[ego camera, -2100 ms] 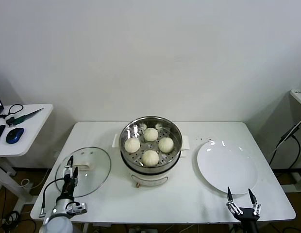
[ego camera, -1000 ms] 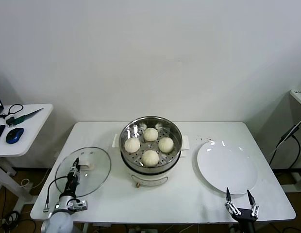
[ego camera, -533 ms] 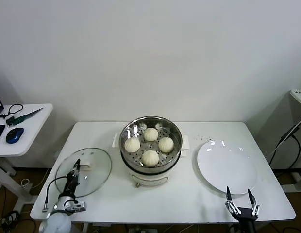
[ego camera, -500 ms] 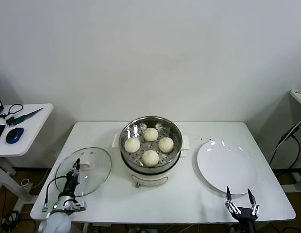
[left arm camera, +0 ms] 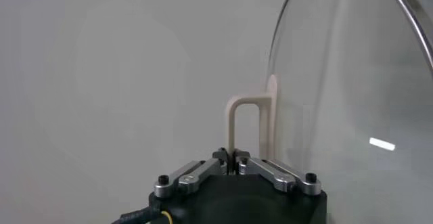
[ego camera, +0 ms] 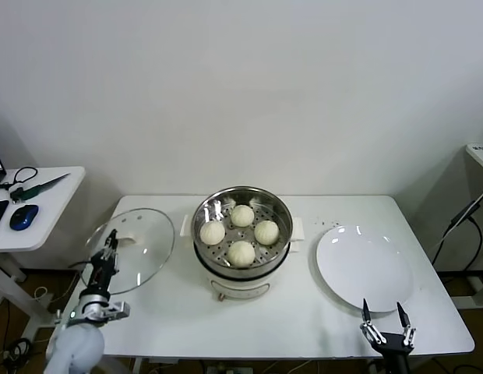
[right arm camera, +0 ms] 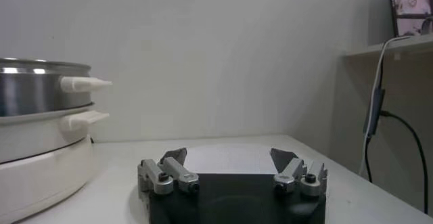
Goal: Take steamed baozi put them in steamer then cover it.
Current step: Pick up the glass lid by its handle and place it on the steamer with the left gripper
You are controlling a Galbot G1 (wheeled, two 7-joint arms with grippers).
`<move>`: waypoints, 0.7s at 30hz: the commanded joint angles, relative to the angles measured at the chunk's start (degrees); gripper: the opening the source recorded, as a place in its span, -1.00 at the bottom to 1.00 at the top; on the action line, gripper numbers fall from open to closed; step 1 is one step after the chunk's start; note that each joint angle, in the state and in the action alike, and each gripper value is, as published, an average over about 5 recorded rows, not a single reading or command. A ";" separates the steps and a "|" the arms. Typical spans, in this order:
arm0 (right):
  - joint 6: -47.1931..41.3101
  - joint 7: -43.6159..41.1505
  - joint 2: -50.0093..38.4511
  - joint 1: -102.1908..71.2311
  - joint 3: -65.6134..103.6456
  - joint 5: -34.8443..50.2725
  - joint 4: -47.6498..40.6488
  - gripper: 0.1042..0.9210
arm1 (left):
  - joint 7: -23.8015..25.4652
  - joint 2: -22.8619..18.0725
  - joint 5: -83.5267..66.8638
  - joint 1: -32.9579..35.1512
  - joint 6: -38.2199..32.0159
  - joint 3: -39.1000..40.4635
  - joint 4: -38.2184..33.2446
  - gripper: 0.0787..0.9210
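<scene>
**Lid handling: grip point and load behaviour**

Head view: the four buns [ego camera: 242,231] sit inside the steamer [ego camera: 242,238] at the middle of the table [ego camera: 304,312]; the lid [ego camera: 130,249] is at the robot's left of the steamer, tilted with its far edge raised, and appears clear of the table; the left pincer [ego camera: 109,248] is clamped on the lid's white handle [ego camera: 129,234]; the right pincer [ego camera: 387,327] is parked at the near right edge of the table, close to the white plate [ego camera: 364,267], prongs spread wide and holding nothing.

Left wrist view: the left pincer [left arm camera: 234,163] is pinched narrow on the thin upright of the handle [left arm camera: 249,120]; the glass pane [left arm camera: 352,103] stands almost edge-on beside it; the metal rim [left arm camera: 406,15] curves overhead.

Right wrist view: the right pincer [right arm camera: 231,164] stands wide with nothing between the prongs; the steamer [right arm camera: 40,90] and its white base [right arm camera: 40,158] lie off to one side, well apart from it.

Handling judgement: the lid is probably rigid, fairly heavy for its grip point, and breakable; the glass is smooth and gives no purchase, so the handle is the only sound place to hold; a grip on one narrow bar lets the pane swing, so it should be levelled slowly and set down rim-first onto the steamer without knocking; the buns are probably soft and easily dented.
</scene>
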 commanded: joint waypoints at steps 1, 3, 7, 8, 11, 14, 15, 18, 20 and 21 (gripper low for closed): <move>-0.25 0.96 0.01 0.08 -0.27 -1.98 0.04 0.76 | 6.37 3.70 -4.10 1.86 4.83 -0.58 -12.82 -0.86; -0.45 1.20 0.00 0.04 -0.50 -2.54 0.06 0.76 | 9.63 6.09 -4.02 1.50 7.66 -0.35 -16.14 -0.86; -1.17 1.51 -0.02 -0.20 -0.91 -3.92 0.58 0.76 | 14.78 9.80 -3.50 0.09 13.07 1.49 -21.10 -0.86; -1.35 1.56 -0.02 -0.25 -0.99 -4.24 0.77 0.76 | 15.87 10.51 -3.27 -0.56 14.76 2.46 -22.15 -0.86; -1.76 1.68 -0.02 -0.23 -1.13 -4.66 1.17 0.76 | 18.77 11.95 -2.61 -2.74 19.61 6.28 -25.02 -0.86; -1.90 1.82 -0.16 0.00 -1.17 -4.61 1.32 0.76 | 22.24 11.94 -0.93 -5.71 25.05 11.53 -27.83 -0.86; -1.89 1.86 -0.24 0.12 -1.17 -4.57 1.35 0.76 | 23.53 11.39 -0.08 -6.98 26.82 13.61 -28.52 -0.86; -1.73 1.97 -0.46 0.50 -1.13 -4.47 1.37 0.76 | 27.11 8.17 3.48 -10.52 31.07 20.22 -29.39 -0.86; -1.59 2.08 -0.55 0.72 -1.09 -4.33 1.38 0.76 | 28.93 5.20 6.24 -12.36 33.38 24.30 -29.00 -0.86; -1.52 2.13 -0.60 0.82 -1.07 -4.21 1.37 0.76 | 29.53 3.73 7.65 -13.09 34.19 25.90 -28.59 -0.86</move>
